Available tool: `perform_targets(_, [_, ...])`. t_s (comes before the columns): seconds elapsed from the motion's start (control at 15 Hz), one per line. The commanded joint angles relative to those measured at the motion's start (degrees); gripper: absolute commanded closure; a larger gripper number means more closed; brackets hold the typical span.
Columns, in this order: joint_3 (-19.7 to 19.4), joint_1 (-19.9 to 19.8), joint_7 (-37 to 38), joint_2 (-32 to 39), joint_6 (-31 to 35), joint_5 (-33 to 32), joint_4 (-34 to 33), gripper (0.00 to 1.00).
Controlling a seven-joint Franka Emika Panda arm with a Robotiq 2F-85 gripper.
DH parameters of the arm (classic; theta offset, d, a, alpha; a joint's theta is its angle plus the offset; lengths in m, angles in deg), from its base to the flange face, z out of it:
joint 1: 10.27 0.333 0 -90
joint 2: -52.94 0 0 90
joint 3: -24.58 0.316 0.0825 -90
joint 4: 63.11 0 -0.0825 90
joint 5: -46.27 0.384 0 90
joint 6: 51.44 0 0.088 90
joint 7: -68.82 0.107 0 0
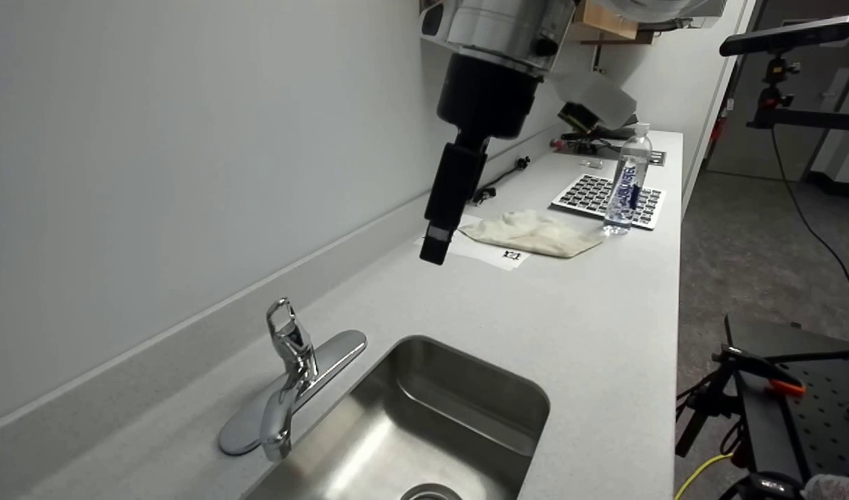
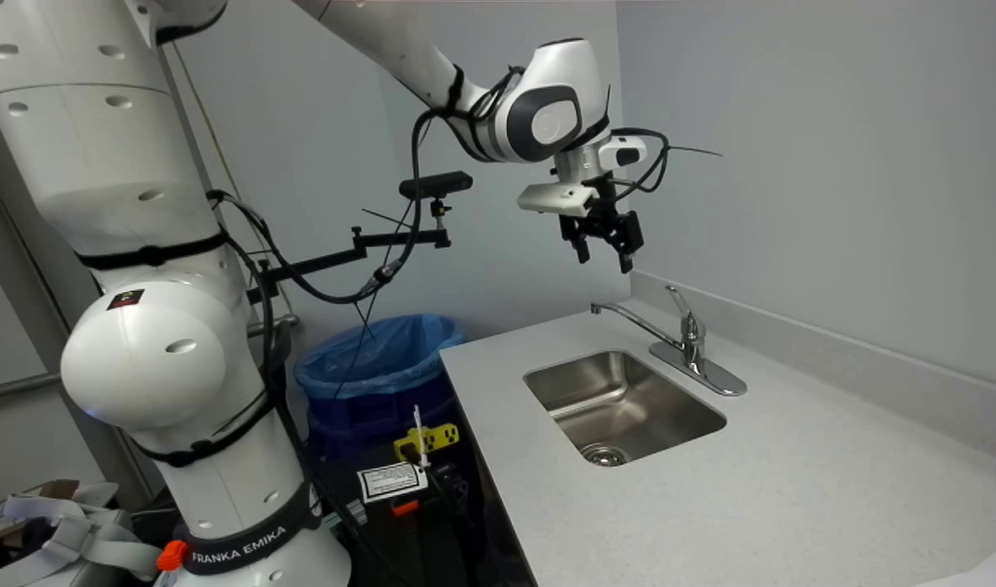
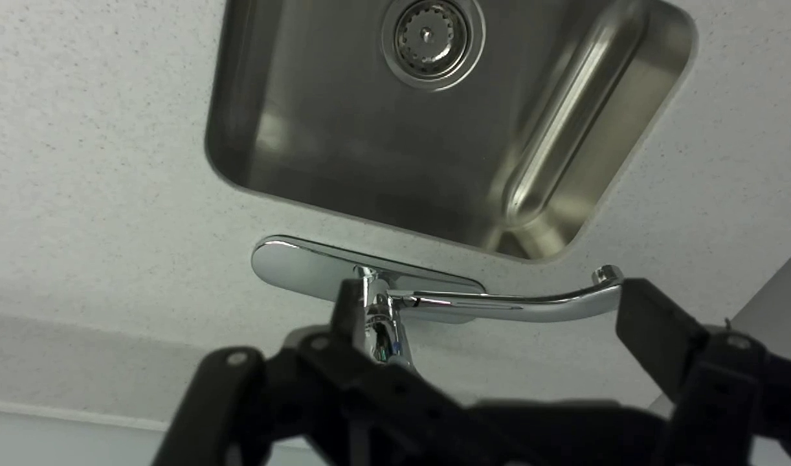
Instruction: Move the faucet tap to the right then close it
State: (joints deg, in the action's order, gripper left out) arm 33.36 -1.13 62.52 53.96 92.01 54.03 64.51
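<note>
Closest to the wrist camera is the gripper (image 3: 496, 298), its fingers (image 3: 661, 336) wide apart with nothing held between them; both exterior views show it hanging well above the counter (image 2: 808, 489), touching nothing. Taking the sink basin (image 3: 382, 142) as landmark, the faucet tap (image 2: 693, 346) stands just behind it, toward the wall (image 1: 188, 139), its base plate (image 3: 298, 268) running along the basin's back edge; from the gripper, it lies below. The coming move turns on the spout (image 3: 518, 308), whose long axis lies roughly along that back edge, with its tip beyond the basin's corner, over the counter. In the wrist view the gap between the fingers runs nearly the same way as the spout, one finger overlapping the tap's body and the other near the tip. Moving right presumably means swinging that tip across the basin, so a sideways push from the wall side of the spout looks likelier to work than a pinch, which would want the gripper turned first. The lever handle (image 1: 292, 342) tilts upward, rising behind the basin; closing the tap would then probably call for pressing the lever down.
</note>
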Motion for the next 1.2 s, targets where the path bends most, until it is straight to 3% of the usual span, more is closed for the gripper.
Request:
perform_targets(0.0, [0.54, 0.35, 2.10, 6.29, 6.09, -1.18, -2.75, 0.00])
perform_targets(0.33, [0.85, 1.53, 6.79, 14.67, 14.27, -3.47, -7.52, 0.00])
perform_targets(0.67, [3.10, 1.89, 5.65, 20.42, 18.27, -1.83, -13.15, 0.00])
perform_targets(1.13, [10.36, -0.65, 0.49, 26.81, 21.93, 2.36, -19.55, 0.00])
